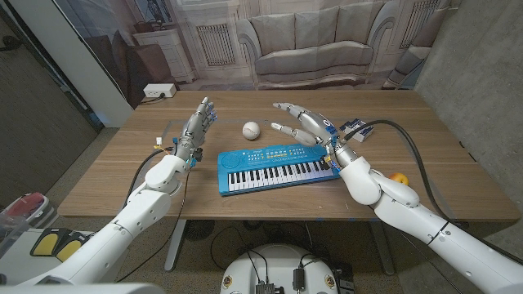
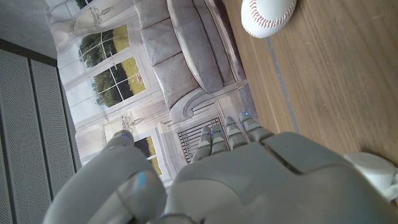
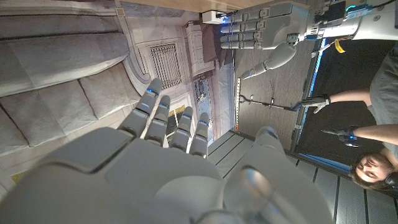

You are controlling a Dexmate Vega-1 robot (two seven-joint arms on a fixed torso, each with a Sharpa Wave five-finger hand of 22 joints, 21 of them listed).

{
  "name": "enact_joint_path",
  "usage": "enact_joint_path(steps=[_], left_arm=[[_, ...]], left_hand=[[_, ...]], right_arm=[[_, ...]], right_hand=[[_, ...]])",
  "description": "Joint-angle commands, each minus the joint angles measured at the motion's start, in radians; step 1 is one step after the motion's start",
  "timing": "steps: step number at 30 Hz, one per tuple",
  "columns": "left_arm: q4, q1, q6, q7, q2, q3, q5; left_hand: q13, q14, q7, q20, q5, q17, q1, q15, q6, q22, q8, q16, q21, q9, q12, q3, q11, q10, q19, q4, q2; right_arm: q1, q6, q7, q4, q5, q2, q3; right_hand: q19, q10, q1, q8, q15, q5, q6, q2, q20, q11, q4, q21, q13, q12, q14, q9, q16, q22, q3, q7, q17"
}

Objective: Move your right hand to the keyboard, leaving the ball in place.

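Nearest the robot, a blue toy keyboard (image 1: 278, 168) lies on the wooden table (image 1: 106, 180), angled slightly. Right hand (image 1: 304, 126) hovers just beyond the keyboard's far right end, fingers spread and released, grasping nothing; the right wrist view shows the same splayed fingers with empty air past them. It seems raised off the table, though the height is hard to read. Judgement: reach is mostly made, but the hand is not yet on the keys; it needs to come back and down onto them.

Left hand (image 1: 196, 129) stands upright at the keyboard's far left side, fingers straight and close together, holding nothing.

Farther out, the ball (image 1: 251, 130), a white baseball, sits on the table between the two hands, touched by neither. Left wrist view shows it alone on bare wood (image 2: 268, 14). So far it is left in place.
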Motion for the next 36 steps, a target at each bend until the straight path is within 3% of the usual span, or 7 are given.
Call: enact_joint_path(steps=[1, 20, 23, 30, 32, 36], left_arm=[[0.001, 0.001, -0.006, -0.003, -0.001, -0.002, -0.002], [-0.019, 0.017, 0.002, -0.007, 0.015, -0.011, -0.009], [-0.020, 0.018, 0.001, -0.006, 0.015, -0.011, -0.009], [-0.030, 0.026, 0.001, 0.001, 0.018, -0.015, -0.007], [-0.030, 0.027, -0.001, 0.002, 0.017, -0.015, -0.007], [-0.031, 0.027, -0.004, 0.003, 0.015, -0.015, -0.005]], left_hand=[[0.006, -0.007, -0.002, -0.040, -0.004, 0.004, 0.006, -0.003, 0.012, 0.006, -0.003, -0.001, -0.001, 0.005, -0.002, -0.005, -0.010, 0.004, -0.002, -0.001, 0.006], [0.006, -0.006, 0.000, -0.042, -0.008, 0.004, 0.008, -0.001, 0.017, 0.006, -0.004, -0.001, -0.001, 0.006, -0.003, -0.008, -0.004, 0.007, -0.003, -0.001, 0.009], [0.006, -0.007, 0.001, -0.042, -0.009, 0.004, 0.008, -0.001, 0.017, 0.006, -0.004, -0.001, -0.001, 0.006, -0.002, -0.008, -0.004, 0.007, -0.004, -0.001, 0.009], [0.006, -0.006, 0.001, -0.041, -0.010, 0.004, 0.009, -0.001, 0.019, 0.006, -0.004, -0.001, -0.002, 0.006, -0.002, -0.009, -0.008, 0.009, -0.006, -0.001, 0.010], [0.006, -0.006, 0.001, -0.040, -0.010, 0.004, 0.009, -0.001, 0.019, 0.006, -0.004, -0.001, -0.002, 0.006, -0.003, -0.009, -0.008, 0.008, -0.007, -0.001, 0.010], [0.006, -0.005, 0.001, -0.039, -0.011, 0.004, 0.009, -0.001, 0.020, 0.006, -0.004, 0.000, -0.002, 0.006, -0.003, -0.010, -0.008, 0.009, -0.007, -0.001, 0.011]], right_arm=[[0.003, -0.058, 0.031, -0.035, -0.038, -0.018, -0.021], [0.015, -0.144, 0.066, -0.065, -0.131, -0.030, -0.069], [0.019, -0.151, 0.068, -0.065, -0.140, -0.031, -0.075], [0.028, -0.170, 0.079, -0.065, -0.157, -0.035, -0.086], [0.030, -0.175, 0.081, -0.063, -0.162, -0.036, -0.089], [0.035, -0.181, 0.086, -0.057, -0.169, -0.038, -0.097]], right_hand=[[0.000, -0.019, 0.015, -0.006, -0.010, 0.001, -0.012, -0.003, 0.028, 0.030, -0.010, -0.014, 0.005, -0.008, -0.025, 0.004, -0.010, 0.004, 0.003, -0.012, -0.001], [-0.024, -0.029, 0.043, -0.010, -0.023, 0.004, -0.022, -0.013, 0.041, 0.032, -0.029, -0.044, 0.006, -0.010, -0.061, 0.005, -0.016, 0.003, 0.005, -0.007, -0.002], [-0.023, -0.024, 0.057, -0.001, -0.035, 0.005, 0.006, -0.016, 0.042, -0.003, -0.038, -0.054, 0.006, -0.006, -0.070, 0.005, -0.014, 0.004, 0.007, -0.019, -0.002], [-0.022, -0.014, 0.065, 0.005, -0.046, 0.006, 0.026, -0.015, 0.049, -0.010, -0.042, -0.061, 0.006, -0.002, -0.073, 0.005, -0.013, 0.004, 0.009, -0.032, -0.002], [-0.024, -0.016, 0.068, -0.004, -0.047, 0.006, 0.007, -0.014, 0.054, -0.009, -0.043, -0.066, 0.007, -0.003, -0.074, 0.005, -0.012, 0.005, 0.009, -0.014, -0.001], [-0.027, -0.018, 0.068, -0.006, -0.048, 0.006, 0.004, -0.014, 0.059, -0.008, -0.043, -0.070, 0.007, -0.003, -0.075, 0.005, -0.011, 0.005, 0.009, -0.011, -0.001]])
